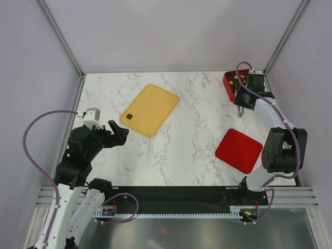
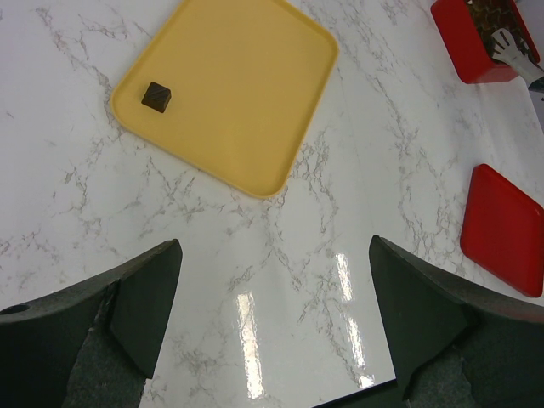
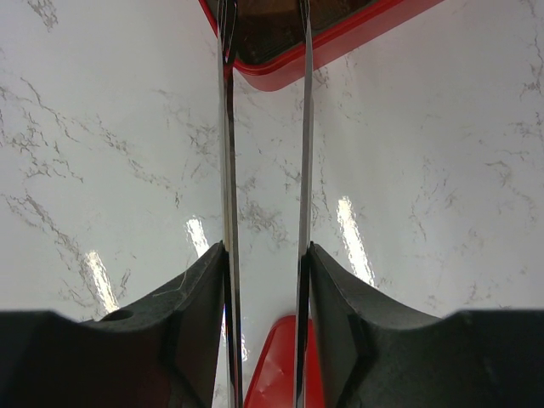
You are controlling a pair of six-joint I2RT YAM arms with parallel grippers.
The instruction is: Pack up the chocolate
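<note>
One dark chocolate (image 2: 156, 97) sits on the yellow tray (image 2: 246, 93); left claw (image 2: 274, 255) gapes wide, right claw (image 3: 266, 251) narrowly parted, holding metal tongs, by red box (image 3: 280, 76).

Open lane between yellow tray (image 1: 155, 104) and red lid (image 1: 239, 150); red box (image 1: 229, 86) hugs corner.

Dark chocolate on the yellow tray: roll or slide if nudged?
The chocolate looks square and flat-based, so it probably won't roll. The tray looks smooth, so it may slide. It is far smaller than the tray, so likely light.

No legible text, no labels, no numbers, no signs
</note>
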